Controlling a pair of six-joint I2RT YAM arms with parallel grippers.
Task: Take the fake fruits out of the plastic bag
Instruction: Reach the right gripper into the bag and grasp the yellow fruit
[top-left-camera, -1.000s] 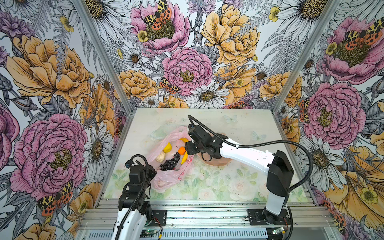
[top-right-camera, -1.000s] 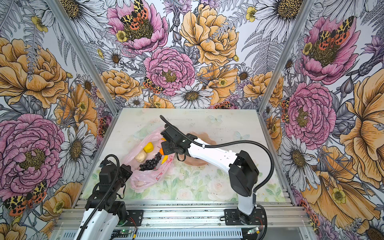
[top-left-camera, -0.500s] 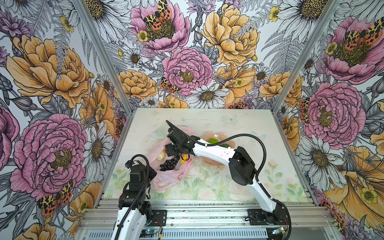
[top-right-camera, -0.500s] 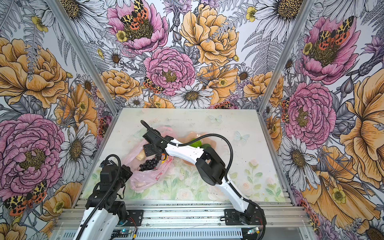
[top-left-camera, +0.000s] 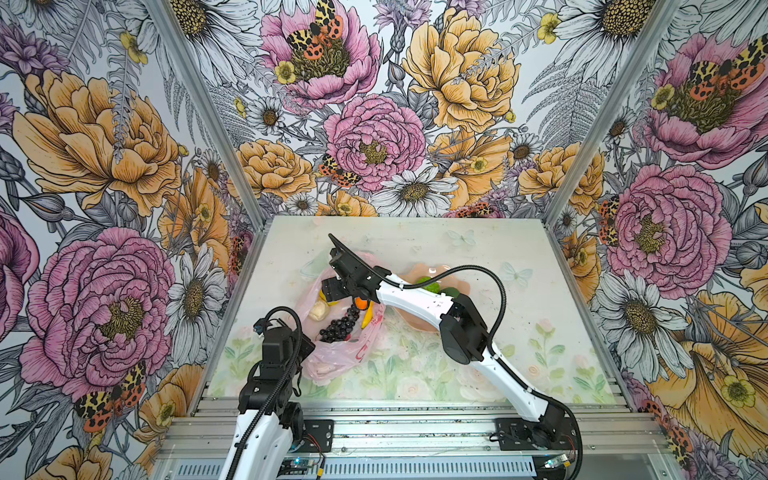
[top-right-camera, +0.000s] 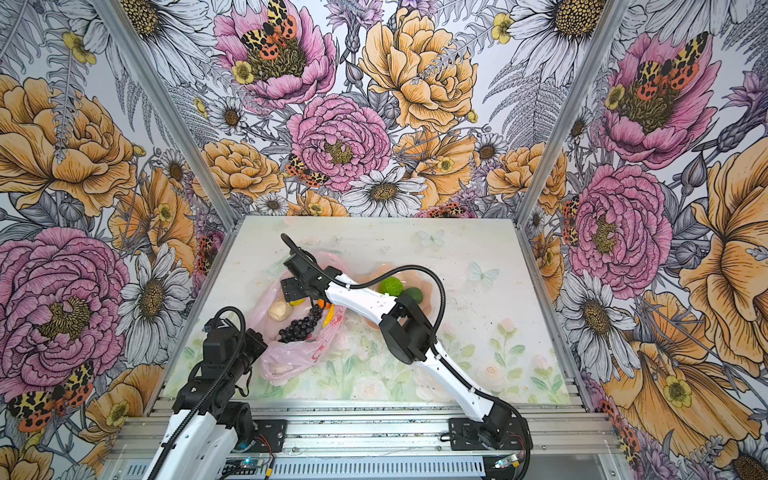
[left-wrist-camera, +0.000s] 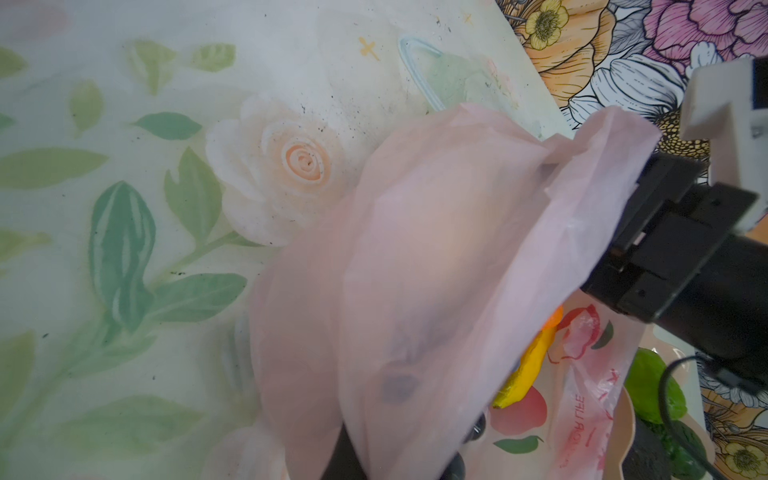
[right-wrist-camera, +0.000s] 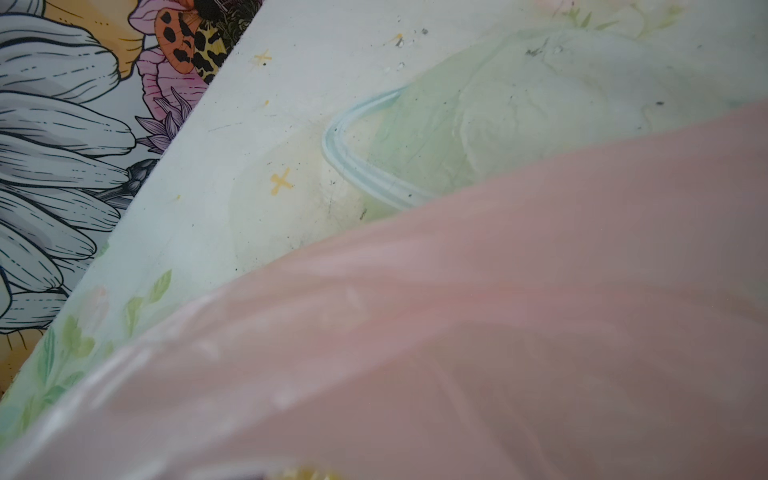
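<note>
The plastic bag (top-left-camera: 336, 357) (top-right-camera: 291, 357) lies open at the left of the table. In it lie a dark grape bunch (top-left-camera: 338, 328), a beige lumpy piece (top-left-camera: 318, 311), an orange (top-left-camera: 362, 304), a banana (top-left-camera: 368, 320) and a lemon (top-left-camera: 322, 296) that is partly hidden. My right gripper (top-left-camera: 332, 291) (top-right-camera: 293, 291) hangs open over the bag's mouth, right above the lemon. Pink film fills the lower half of the right wrist view (right-wrist-camera: 457, 332) and hides that gripper's jaws. My left gripper (top-left-camera: 305, 347) is shut on the bag's near edge; the bag (left-wrist-camera: 436, 257) drapes over its dark fingers (left-wrist-camera: 345, 457).
A peach scalloped dish (top-right-camera: 432, 299) stands right of the bag, holding a bumpy lime (top-right-camera: 390, 286) and a dark avocado (top-right-camera: 413, 295). The right forearm (top-left-camera: 415, 297) crosses above the dish. The left wall stands to the left of the bag.
The right arm has swung left from the dish to the bag's mouth, and its jaws have widened. The left gripper has kept still on the bag.
</note>
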